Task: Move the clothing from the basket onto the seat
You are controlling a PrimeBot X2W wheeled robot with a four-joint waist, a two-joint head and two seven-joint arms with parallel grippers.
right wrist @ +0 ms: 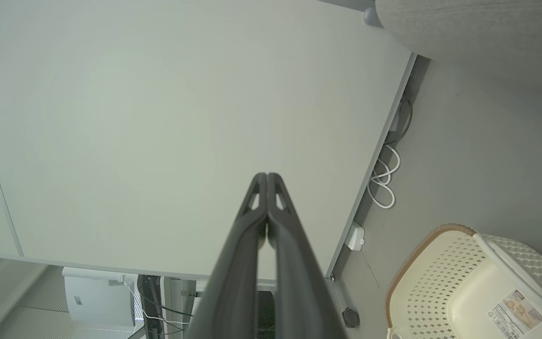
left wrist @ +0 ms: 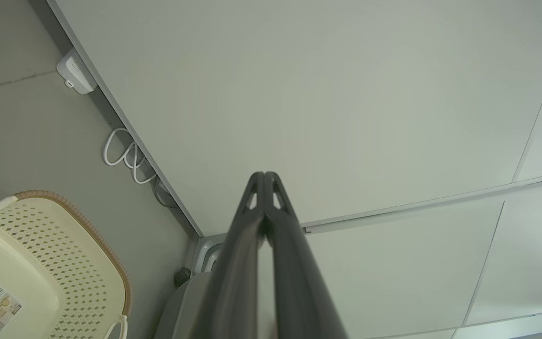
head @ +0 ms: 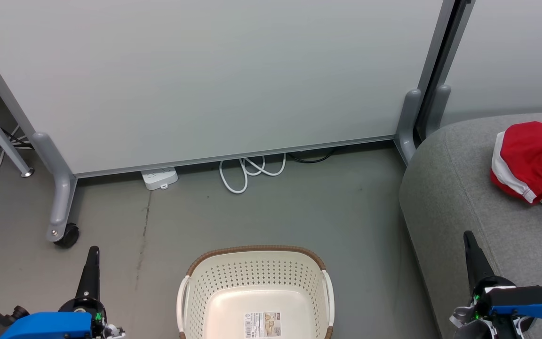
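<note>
Empty basket point(head: 252, 273); clothing point(head: 532, 162) on seat point(head: 445, 197). The left hand point(head: 93, 250) and right hand point(head: 467, 236) are closed, holding nothing. Likely step: park arms clear of basket and clothing.

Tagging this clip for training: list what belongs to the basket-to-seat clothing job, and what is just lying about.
Job:
- red clothing, lying on the seat
- seat
- basket, no clothing visible inside

Lying about:
- power strip
- coiled white cable
- wheeled partition
</note>
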